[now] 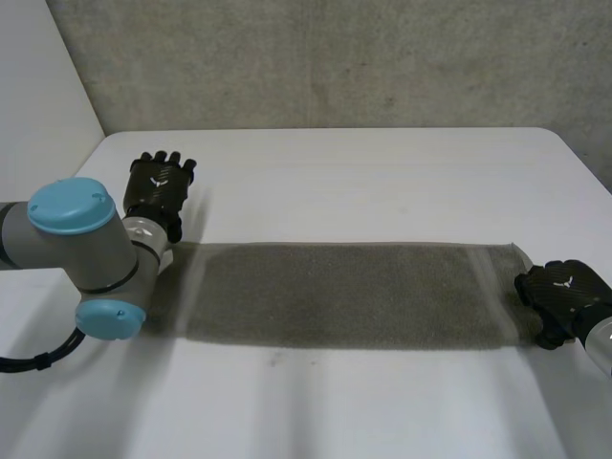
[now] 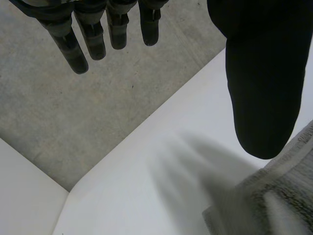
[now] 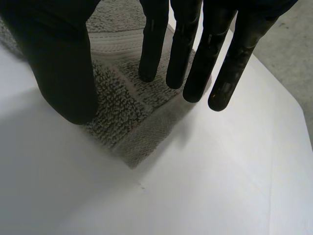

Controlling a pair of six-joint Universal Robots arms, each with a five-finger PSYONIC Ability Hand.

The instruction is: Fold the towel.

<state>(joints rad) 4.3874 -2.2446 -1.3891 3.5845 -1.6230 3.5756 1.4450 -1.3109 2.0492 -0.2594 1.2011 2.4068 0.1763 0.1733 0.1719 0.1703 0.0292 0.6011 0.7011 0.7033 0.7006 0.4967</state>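
Now, your right hand [image 1: 564, 292], fingers straight, thumb apart, is down at towel [image 1: 344, 295] corner near right edge of table [image 1: 363, 172]; left hand [image 1: 161, 184] equally unclenched, holding nothing. Shallow pinch may slip, skewing fold.

Both the left hand [image 1: 161, 185] and the right hand [image 1: 564, 296] hold fingers straight, thumbs apart.

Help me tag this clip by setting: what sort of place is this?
Probably a robotics lab or test bench: a white table, a concrete wall behind it, and a robot arm beside a flat grey towel.
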